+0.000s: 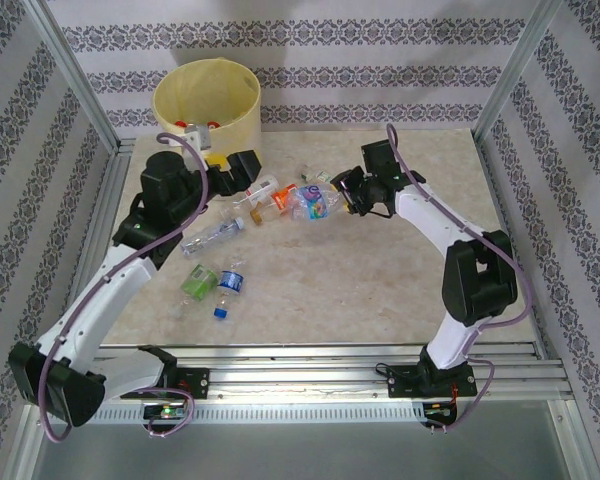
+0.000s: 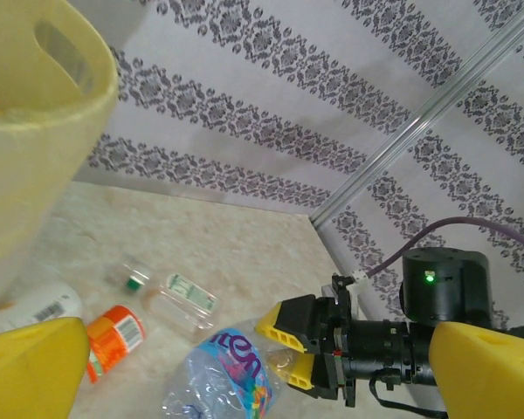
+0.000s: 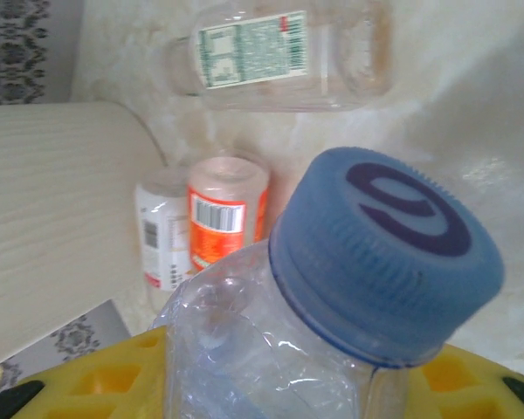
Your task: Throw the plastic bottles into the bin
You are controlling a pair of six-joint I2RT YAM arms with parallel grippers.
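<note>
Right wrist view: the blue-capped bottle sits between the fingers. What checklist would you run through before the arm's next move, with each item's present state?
1. Blue-capped bottle lies between the fingers of the right gripper: ok.
2. Grip firm enough to lift: cannot tell.
3. Orange-labelled bottle lies clear of that bottle, so it won't be dragged along: cannot tell.
4. Bin stands upright with its mouth open: ok.
5. Route to the bin. The left gripper sits open just in front of the bin, probably in the way: not ok.
</note>
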